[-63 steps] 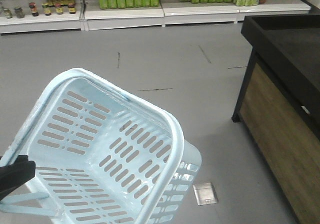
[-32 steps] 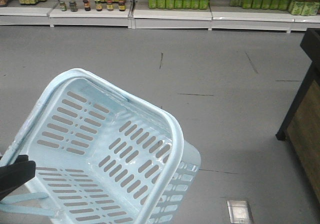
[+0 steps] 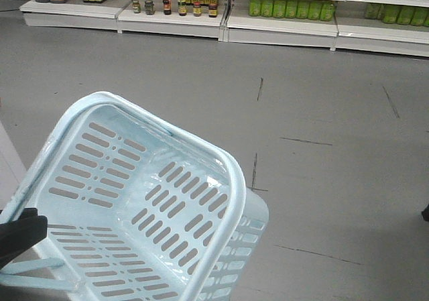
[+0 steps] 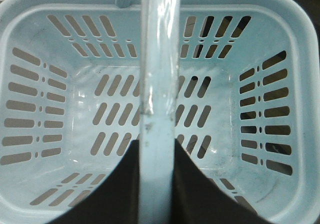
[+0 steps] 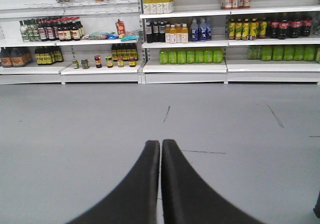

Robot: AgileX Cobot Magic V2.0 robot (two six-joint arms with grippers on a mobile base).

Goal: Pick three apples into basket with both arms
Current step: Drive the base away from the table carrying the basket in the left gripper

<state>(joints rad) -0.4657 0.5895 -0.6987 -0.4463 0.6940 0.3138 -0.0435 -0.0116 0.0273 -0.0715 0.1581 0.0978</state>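
We have the pale blue-white slotted plastic basket (image 3: 231,180) hanging from the black left gripper (image 4: 157,151). Its two fingers are clenched on either side of the thin swing handle (image 4: 159,59), which runs straight up between them in the left wrist view. The basket sits low and to the left in the front view, above the smooth grey floor (image 3: 322,113), and every slot in its bottom shows bare, so nothing is in it yet. The black right gripper (image 5: 160,146) is pressed shut on nothing, its tips touching, and it points across the floor towards the white store shelves (image 5: 190,67) with their row of green bottles (image 5: 190,56). No dark maroon-red apples show in any view, so we judge the step in hand to be carrying the basket to wherever the fruit lies. To do it well we should hold the clamp firm on the handle, since a thin handle can slide or twist between the fingers. We should also carry the basket level and away from our own base, and move smoothly so it does not swing. The right fingers will need to part before they reach for fruit. Until apples come into sight we cannot tell where to set the basket.
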